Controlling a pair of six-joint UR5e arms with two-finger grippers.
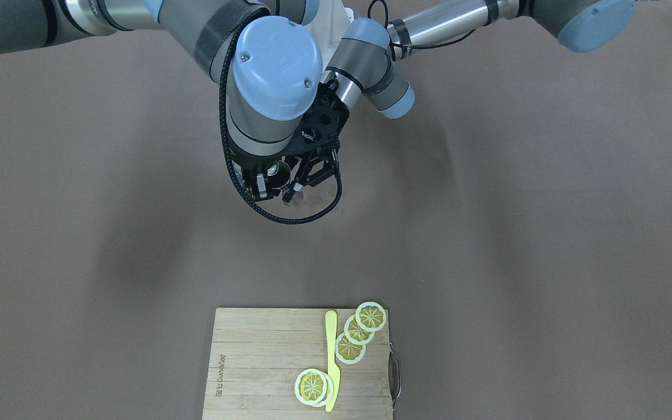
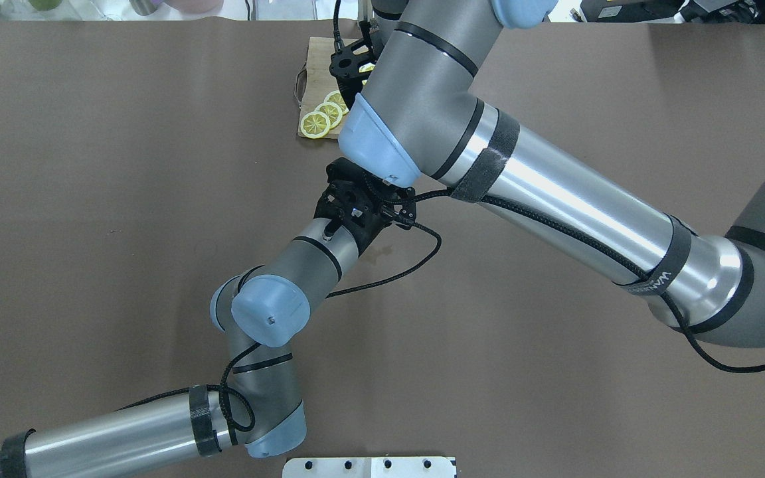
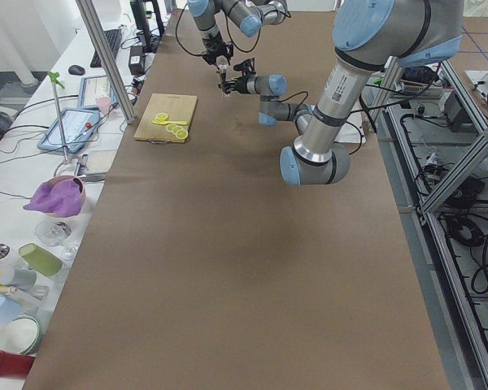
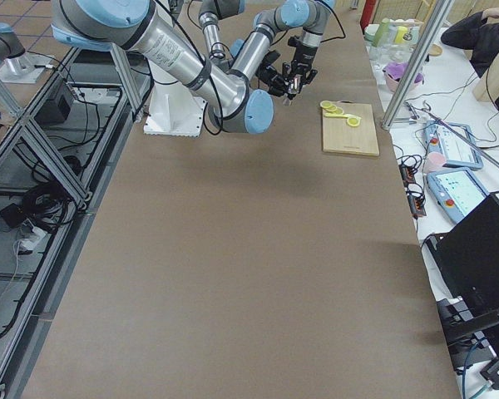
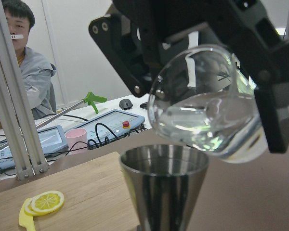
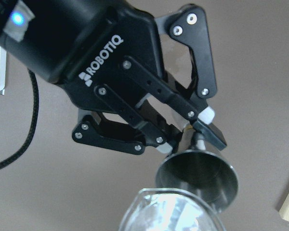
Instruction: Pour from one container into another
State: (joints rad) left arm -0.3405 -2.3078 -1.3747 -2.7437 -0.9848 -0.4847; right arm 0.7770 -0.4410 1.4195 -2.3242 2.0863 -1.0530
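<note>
Pouring step, I judge. Over table [image 1: 487, 233] middle, left end effector [image 6: 192, 137] pinches grey steel hourglass jigger [image 5: 164, 183] at waist, upright, as steady target. Above it, right end effector [image 5: 212, 91] closed around small clear round glass [image 5: 202, 110], tipped sideways, lip over jigger mouth so content falls inside. Count: one glass, one jigger (further off: one bamboo cutting board [image 1: 254, 350], one yellow plastic knife [image 1: 331, 361], apparently five lemon slices [image 1: 358, 331]).

The left tool [image 2: 354, 202] sits tucked under the right arm's [image 2: 555, 186] blue-capped joint, short of the lemon slices [image 2: 323, 116].
</note>
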